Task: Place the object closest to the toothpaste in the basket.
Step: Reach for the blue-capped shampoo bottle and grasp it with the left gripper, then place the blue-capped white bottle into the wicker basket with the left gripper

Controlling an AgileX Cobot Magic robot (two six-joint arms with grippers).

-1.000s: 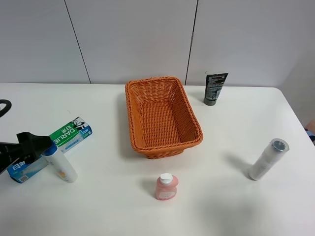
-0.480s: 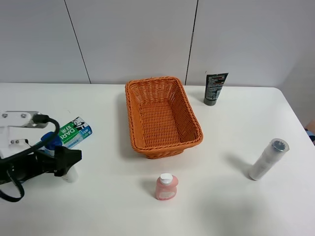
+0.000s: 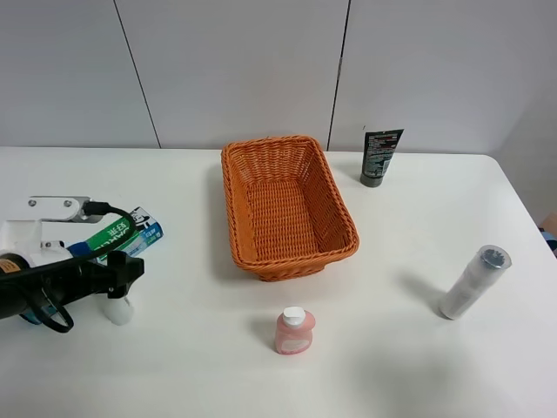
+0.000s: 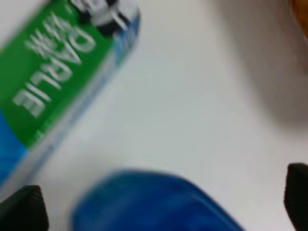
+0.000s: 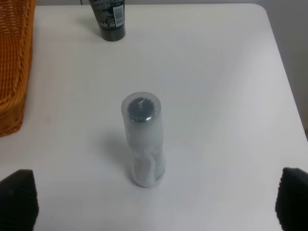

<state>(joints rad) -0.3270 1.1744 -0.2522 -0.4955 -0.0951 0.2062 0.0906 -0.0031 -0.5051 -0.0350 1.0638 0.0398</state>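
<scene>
The green and blue toothpaste box [image 3: 123, 237] lies at the left of the table; it also shows in the left wrist view [image 4: 53, 91]. Next to it stands a white bottle [image 3: 119, 310] with a blue cap [image 4: 154, 202]. My left gripper [image 3: 122, 273] is open right over that bottle, and its dark fingertips [image 4: 24, 208] stand either side of the cap without touching it. The orange wicker basket [image 3: 235, 209] stands in the middle and holds nothing. My right gripper [image 5: 154, 202] is open and empty above the table's right part, outside the high view.
A pink bottle with a white cap [image 3: 294, 331] stands in front of the basket. A clear cylindrical bottle [image 3: 473, 282] stands at the right, below my right gripper [image 5: 143, 139]. A black tube [image 3: 379, 157] stands at the back right.
My left arm has come in from the left edge and now sits over the white bottle, hiding most of it. The objects have not moved.
</scene>
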